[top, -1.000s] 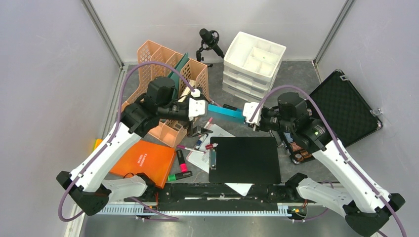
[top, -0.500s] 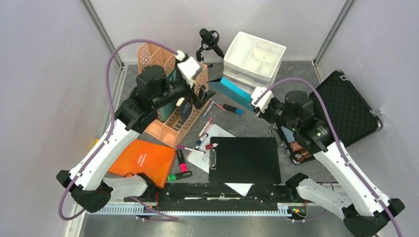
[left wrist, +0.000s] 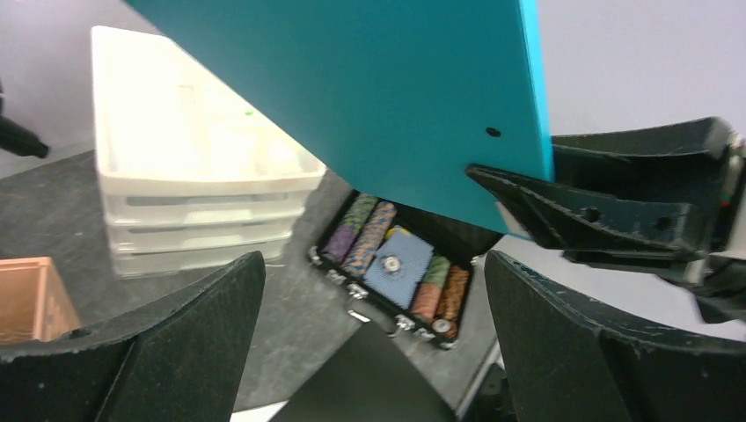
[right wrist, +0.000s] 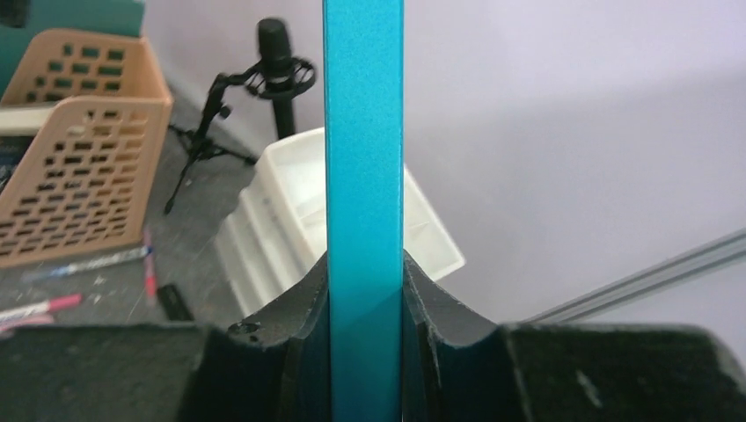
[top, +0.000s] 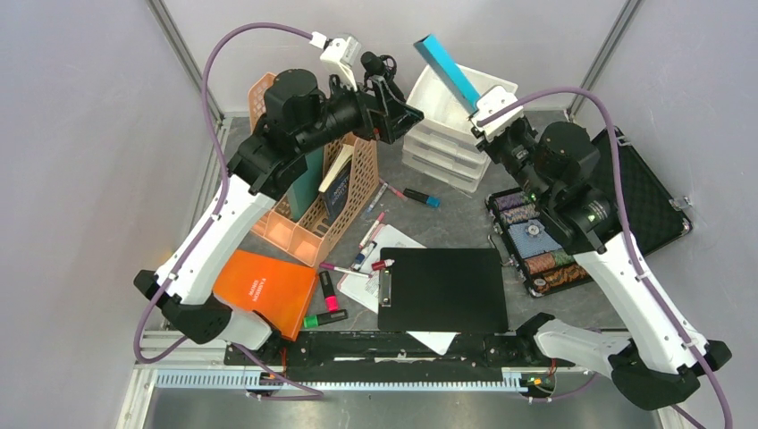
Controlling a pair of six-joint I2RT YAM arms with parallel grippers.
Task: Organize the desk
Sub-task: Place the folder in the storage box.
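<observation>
The desk (top: 456,223) is a dark grey stone-patterned top strewn with stationery. My right gripper (top: 483,112) is raised above the white drawer unit (top: 456,116), shut on a teal book (top: 447,70) that sticks up and to the left. In the right wrist view the teal book (right wrist: 363,167) stands edge-on, clamped between both fingers of the right gripper (right wrist: 365,290). My left gripper (top: 404,103) hangs high, just left of the book, open and holding nothing. In the left wrist view the left gripper (left wrist: 374,264) is wide apart below the teal book (left wrist: 378,97).
An orange file organizer (top: 313,192) holds books at the left. A black clipboard (top: 442,290), papers, pens (top: 375,223), highlighters (top: 331,290) and an orange folder (top: 268,286) lie near the front. An open chip case (top: 536,241) lies at right, a microphone (top: 375,67) at the back.
The right gripper has lifted the teal book from low over the desk to high above the drawers. The left arm rose and reached back, staying open. The chip case is uncovered.
</observation>
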